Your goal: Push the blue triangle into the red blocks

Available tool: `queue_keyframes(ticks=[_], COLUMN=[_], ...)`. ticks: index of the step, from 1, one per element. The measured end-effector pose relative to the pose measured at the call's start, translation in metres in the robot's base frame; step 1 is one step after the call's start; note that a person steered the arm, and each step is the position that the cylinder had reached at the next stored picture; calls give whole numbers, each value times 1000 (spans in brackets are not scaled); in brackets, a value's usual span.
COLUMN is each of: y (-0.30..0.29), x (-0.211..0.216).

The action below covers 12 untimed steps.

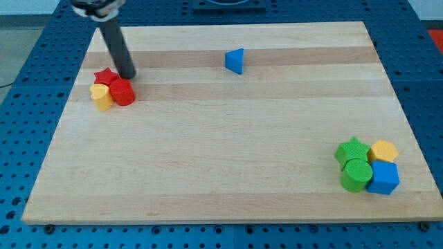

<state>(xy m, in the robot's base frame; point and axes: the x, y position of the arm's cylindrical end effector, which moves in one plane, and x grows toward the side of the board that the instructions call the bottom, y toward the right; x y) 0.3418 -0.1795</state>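
Note:
The blue triangle (235, 61) sits alone near the view's top centre of the wooden board (221, 173). The red blocks are at the view's upper left: a red star (105, 75) and a red cylinder (122, 92), packed together with a yellow block (102, 96). My tip (128, 75) rests on the board just right of the red star and just above the red cylinder, far to the left of the blue triangle.
A second cluster lies at the view's lower right: a green star (352, 151), a green cylinder (356, 174), a yellow hexagon (383, 151) and a blue cube (383, 178). The board's edges border a blue perforated table.

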Motion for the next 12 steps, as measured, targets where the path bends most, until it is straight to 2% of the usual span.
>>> queue_keyframes(ticks=[2,3,4,5,6,12], y=[126,183,224,235,235,127], x=[14,36,38,-8,-32,-32])
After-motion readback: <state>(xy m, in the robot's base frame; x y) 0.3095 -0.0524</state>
